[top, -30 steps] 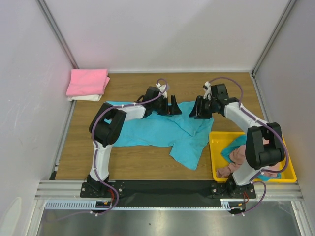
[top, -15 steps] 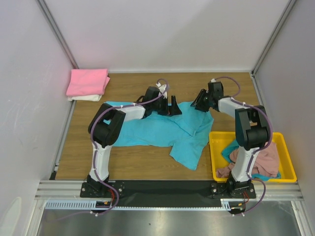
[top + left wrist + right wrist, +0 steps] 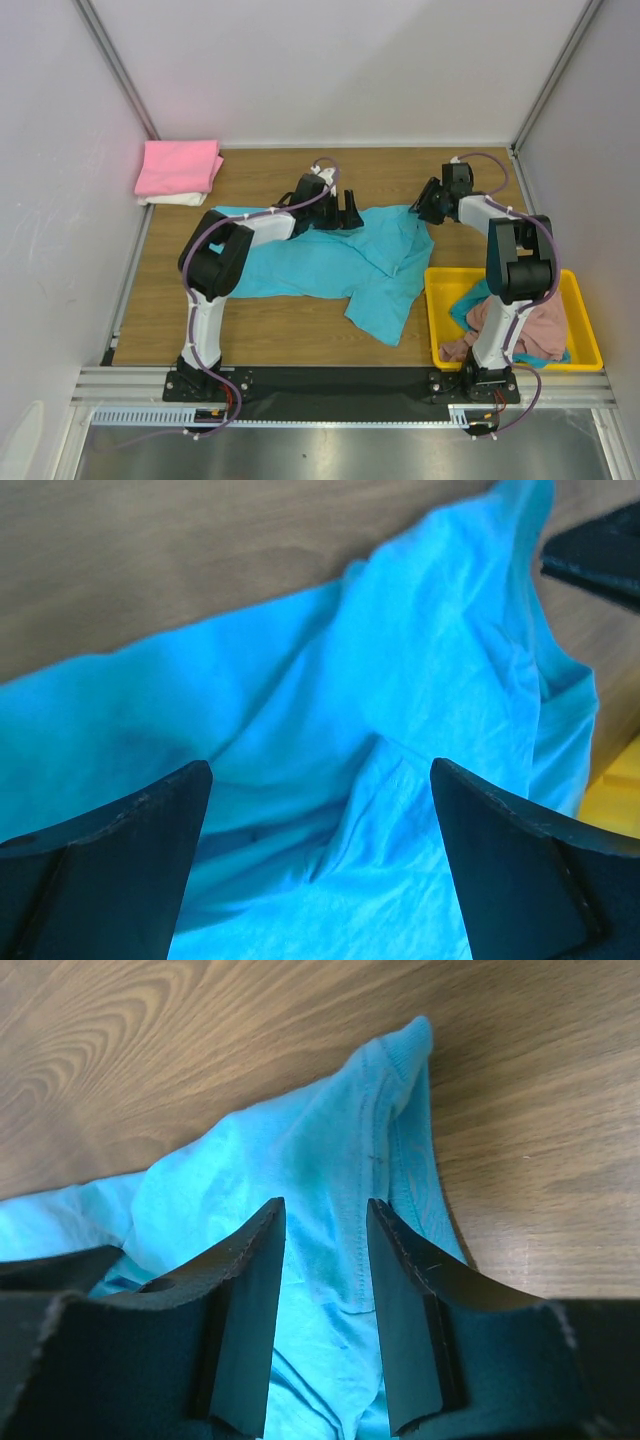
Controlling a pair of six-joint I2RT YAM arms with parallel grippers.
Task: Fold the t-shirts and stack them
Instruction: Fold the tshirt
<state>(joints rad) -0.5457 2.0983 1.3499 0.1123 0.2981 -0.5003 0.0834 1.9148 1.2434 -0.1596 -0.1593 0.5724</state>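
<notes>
Turquoise t-shirt (image 3: 330, 265) lies spread and rumpled in the middle of the table (image 3: 270, 330). It's unfolded, one flap hangs toward the near edge, and its right side is just beside the yellow tray (image 3: 436, 325).

Left gripper (image 3: 346, 212) sits over the shirt's far edge near the middle. Its jaws are wide apart, with nothing held and only cloth lying below.

Right gripper (image 3: 428, 208) is at the shirt's far right corner. Its wrist view shows the jaws partway closed with a narrow gap. A ridge of turquoise cloth runs up through the gap, and the sleeve tip pokes past the fingertips onto bare wood. Can't tell if it's actually pinching that ridge or just sitting over it.

Bright pink t-shirt (image 3: 180, 165) is folded in the far left corner, stacked on the cream white t-shirt (image 3: 172, 199).

Dusty pink t-shirt (image 3: 525, 325) is bunched in the tray, with the teal t-shirt (image 3: 460, 312) showing beside it. Both are unfolded.
</notes>
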